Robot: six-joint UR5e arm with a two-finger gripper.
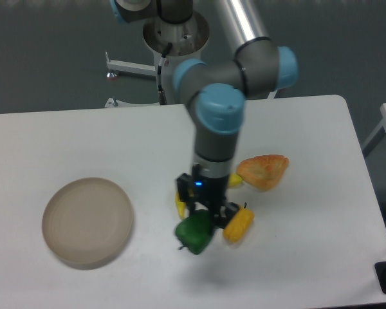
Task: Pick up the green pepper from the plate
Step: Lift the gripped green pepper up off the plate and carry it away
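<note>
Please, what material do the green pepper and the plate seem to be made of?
The green pepper, held in the gripper, looks like glossy moulded plastic: its colour is very even and it shows a slight sheen, so it is probably a toy. The plate looks matte beige, perhaps plastic or glazed ceramic; it has a smooth raised rim and soft shading, but the picture cannot settle which.

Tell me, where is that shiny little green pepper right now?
The glossy green pepper hangs in the robot's two-finger gripper near the table's front middle, just left of the yellow-orange pepper and well right of the empty round beige plate.
</note>
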